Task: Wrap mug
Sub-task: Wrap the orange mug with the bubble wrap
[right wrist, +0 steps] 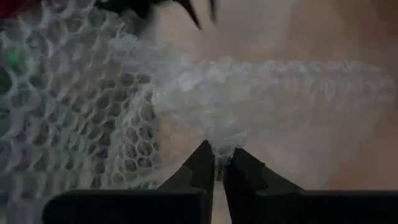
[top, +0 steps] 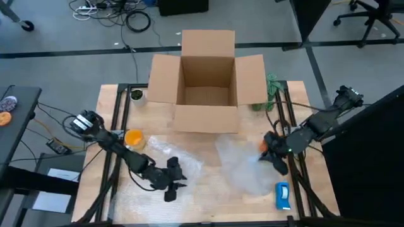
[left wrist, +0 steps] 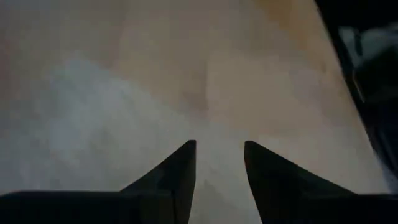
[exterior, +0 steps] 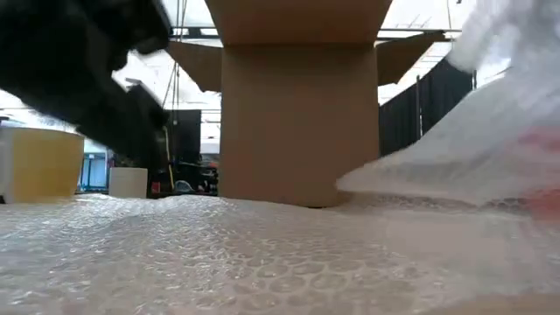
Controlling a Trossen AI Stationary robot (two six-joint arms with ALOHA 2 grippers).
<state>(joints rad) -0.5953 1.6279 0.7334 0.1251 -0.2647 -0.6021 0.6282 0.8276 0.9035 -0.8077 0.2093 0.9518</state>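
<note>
A sheet of clear bubble wrap (top: pixel 243 167) lies across the near half of the table. A small patch of the orange mug (top: pixel 263 144) shows at the wrap's right edge, and it appears as a reddish blur through the wrap (exterior: pixel 538 140) in the low view. My right gripper (top: pixel 270 156) is right beside the mug, shut on the wrap (right wrist: pixel 219 163). My left gripper (top: pixel 174 183) is open (left wrist: pixel 219 152), low over the left part of the wrap. Whether it touches the wrap I cannot tell. My right gripper pinches a bunched bit of the bubble wrap's edge (right wrist: pixel 221 148) between its two fingertips. The wrap fans out from the pinch. In the low view this side of the sheet (exterior: pixel 490 122) rises off the table, while the rest lies flat.
An open cardboard box (top: pixel 207 75) stands at the far middle, flaps spread. A yellow-orange roll (top: pixel 134 138) and a small white cup (top: pixel 136 96) are at the left. A green object (top: pixel 270 88) lies right of the box, and a blue-and-white object (top: pixel 282 195) lies near the front right.
</note>
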